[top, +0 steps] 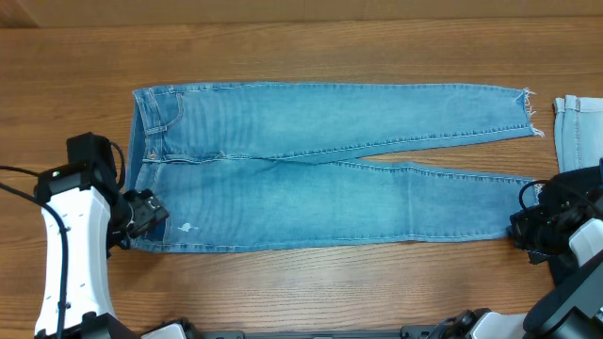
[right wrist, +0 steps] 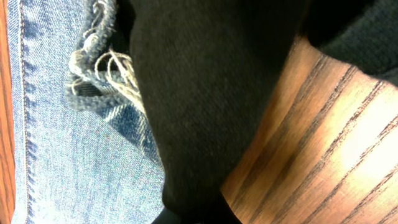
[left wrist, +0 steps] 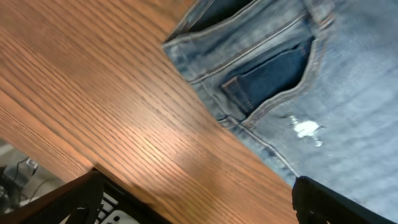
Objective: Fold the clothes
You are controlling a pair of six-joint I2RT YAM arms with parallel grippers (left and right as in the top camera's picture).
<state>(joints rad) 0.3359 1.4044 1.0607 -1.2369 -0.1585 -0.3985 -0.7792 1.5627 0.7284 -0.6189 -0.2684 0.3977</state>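
The clothes are light blue jeans [top: 311,179] lying flat on the table, waist at the left and both legs running right. My left gripper [top: 141,215] hangs open at the near waist corner. In the left wrist view its fingers [left wrist: 329,199] stand wide apart over bare wood, beside a front pocket [left wrist: 273,74] of the jeans. My right gripper [top: 526,221] is at the frayed hem of the near leg. In the right wrist view the hem [right wrist: 93,81] is bunched against the dark fingers [right wrist: 205,112], and the gripper is shut on it.
Another folded piece of light denim [top: 579,132] lies at the right edge of the table. Bare wooden tabletop [top: 283,47] runs behind the jeans. Black arm bases [top: 443,328] sit along the front edge.
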